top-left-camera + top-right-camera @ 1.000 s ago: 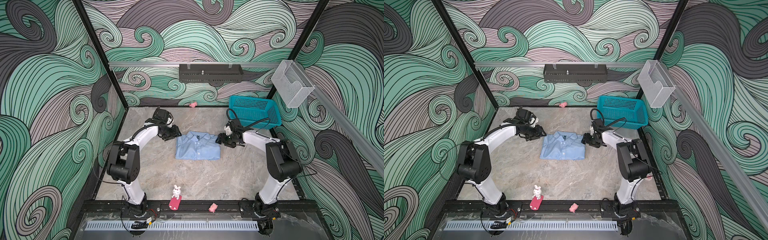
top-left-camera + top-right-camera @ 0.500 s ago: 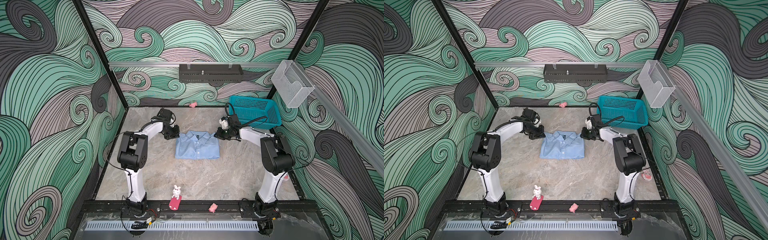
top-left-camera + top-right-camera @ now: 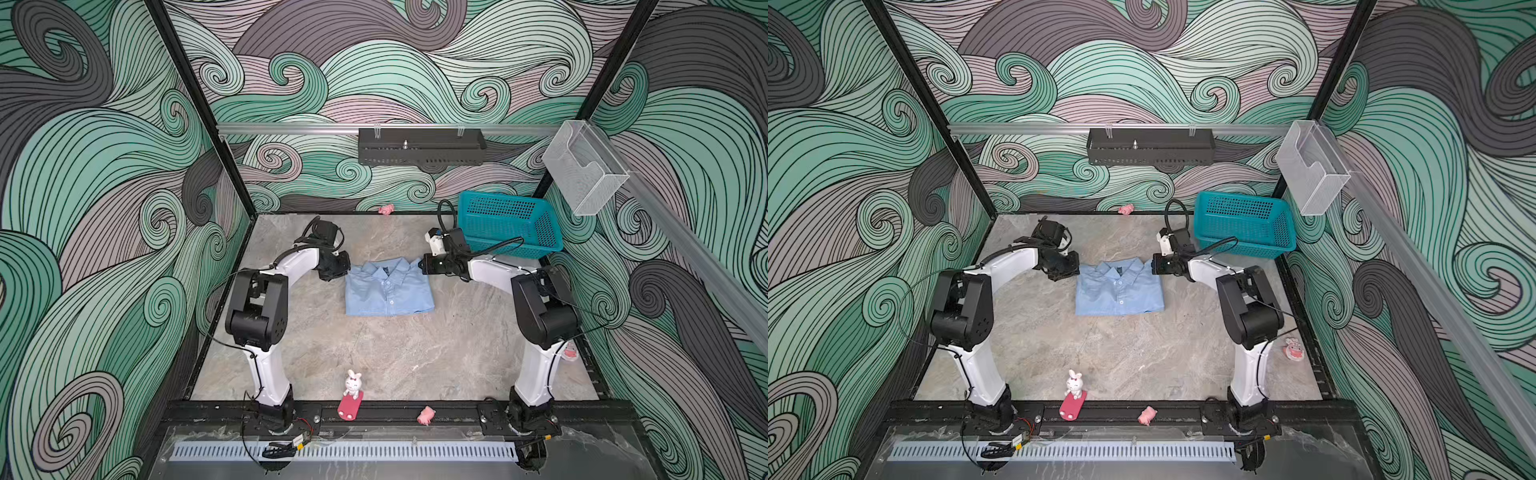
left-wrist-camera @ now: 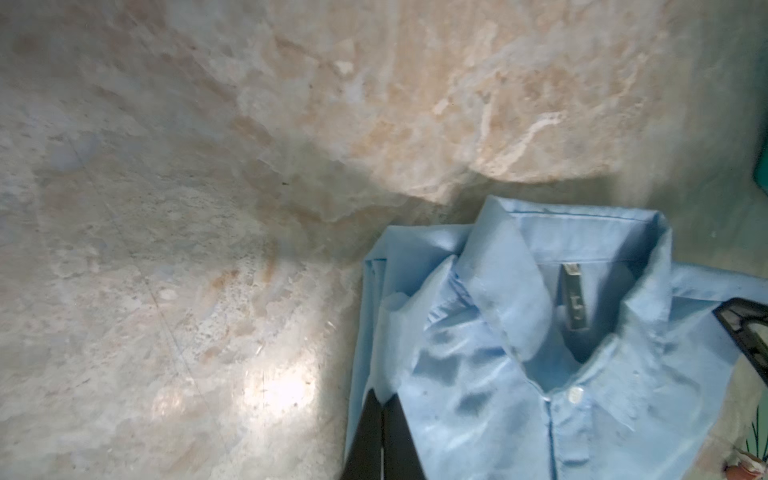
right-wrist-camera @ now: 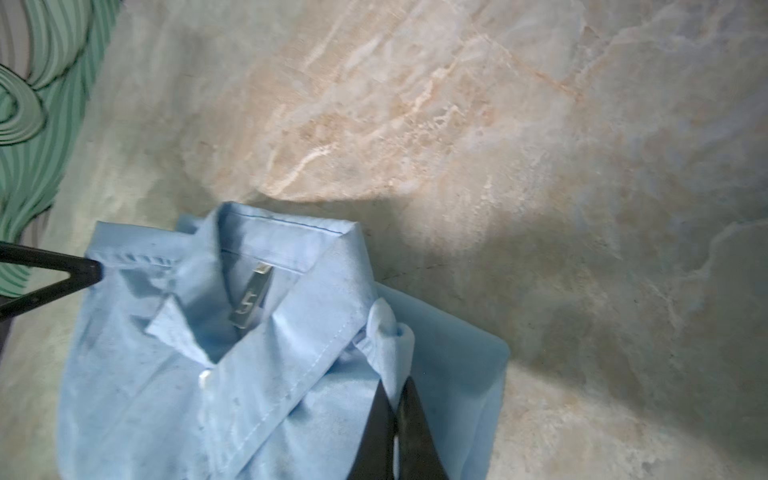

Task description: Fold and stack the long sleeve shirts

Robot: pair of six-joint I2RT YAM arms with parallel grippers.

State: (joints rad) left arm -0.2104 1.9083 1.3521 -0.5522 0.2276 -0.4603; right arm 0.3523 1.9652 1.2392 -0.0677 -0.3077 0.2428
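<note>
both top views: folded light blue woven button-up shirt (image 3: 388,291) lies flat, central on the marbled grey surface (image 3: 374,353), with the left gripper (image 3: 347,272) and right gripper (image 3: 422,266) at its shoulders | left wrist: jaws closed thin on the shoulder fold | right wrist: jaws pinch bunched shoulder cloth | do: open both, let go of the shirt on the table, only upper cloth caught

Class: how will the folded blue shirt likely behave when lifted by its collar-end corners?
Probably floppy: the blue shirt bunches where the right hand pinches it. Likely light, being thin cloth. Its folded layers, loose at the edge, may sag open.
</note>
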